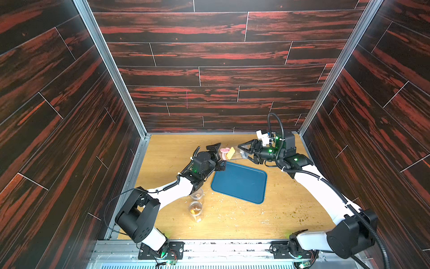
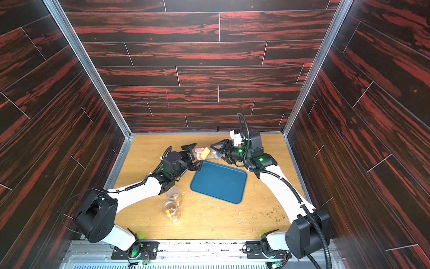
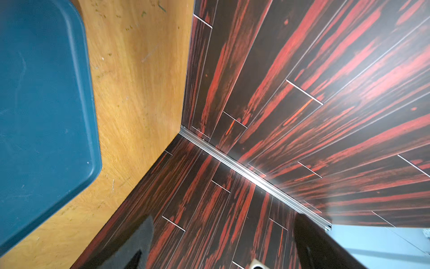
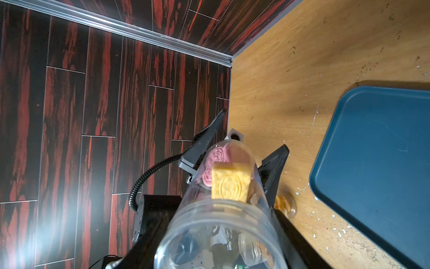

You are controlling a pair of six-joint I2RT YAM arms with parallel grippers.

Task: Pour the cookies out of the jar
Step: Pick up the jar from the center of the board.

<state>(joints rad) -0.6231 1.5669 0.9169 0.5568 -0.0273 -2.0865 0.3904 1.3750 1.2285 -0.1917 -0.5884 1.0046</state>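
Observation:
My right gripper (image 1: 245,153) (image 4: 218,244) is shut on the open-mouth end of a clear jar (image 1: 235,154) (image 4: 221,209), held on its side above the table's back, just beyond the blue tray. The cookies (image 1: 227,152) (image 4: 230,179), pink round ones and a yellow square, lie at the jar's closed end. My left gripper (image 1: 218,157) (image 3: 221,244) is open, and its fingers (image 4: 207,142) stand on either side of that closed end. Whether they touch it I cannot tell. The left wrist view shows nothing between the fingertips and no jar.
The blue tray (image 1: 239,184) (image 2: 220,181) (image 3: 46,116) lies mid-table, under and in front of the jar. Two other clear jars (image 1: 197,194) (image 1: 196,209) with some biscuits stand beside my left forearm. Crumbs litter the wooden table (image 1: 232,221). Panelled walls close in three sides.

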